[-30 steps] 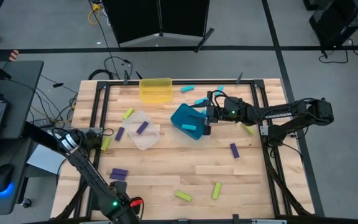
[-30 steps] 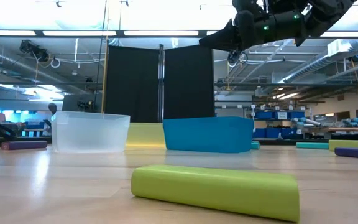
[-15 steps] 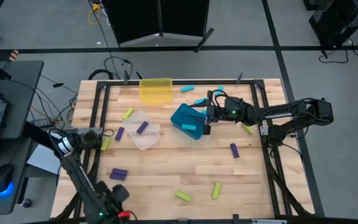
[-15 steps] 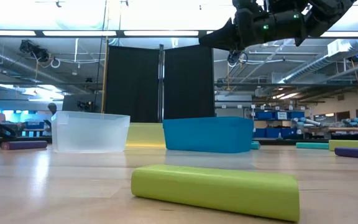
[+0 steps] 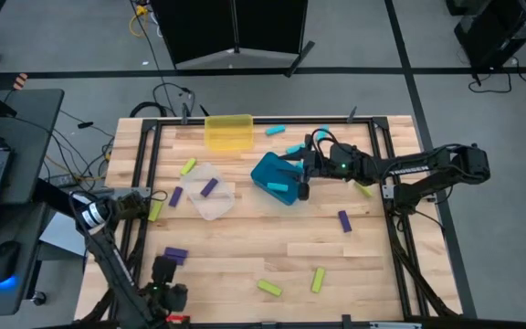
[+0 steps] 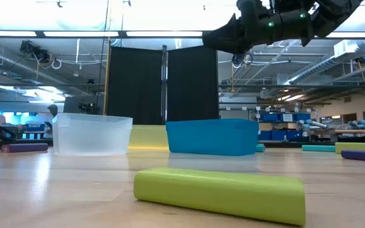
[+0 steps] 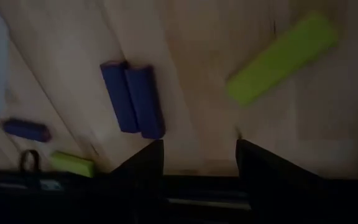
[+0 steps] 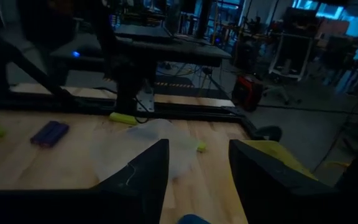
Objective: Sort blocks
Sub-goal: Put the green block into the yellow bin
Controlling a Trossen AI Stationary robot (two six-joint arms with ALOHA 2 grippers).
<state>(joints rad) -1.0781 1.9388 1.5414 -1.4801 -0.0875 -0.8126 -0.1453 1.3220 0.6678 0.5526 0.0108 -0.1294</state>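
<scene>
The teal bin [image 8: 191,219] is cut off by the right wrist view's edge — only a sliver shows.

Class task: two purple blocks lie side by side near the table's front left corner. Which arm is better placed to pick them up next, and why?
The left. Its gripper hangs open close by the purple pair, which fills its wrist view. The right gripper is open above the teal bin, far across the table.

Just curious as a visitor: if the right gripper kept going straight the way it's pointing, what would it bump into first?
Probably the left arm's base or the desk beside it: the right gripper, open above the teal bin, faces that way across the table, though depth is unclear.
</scene>
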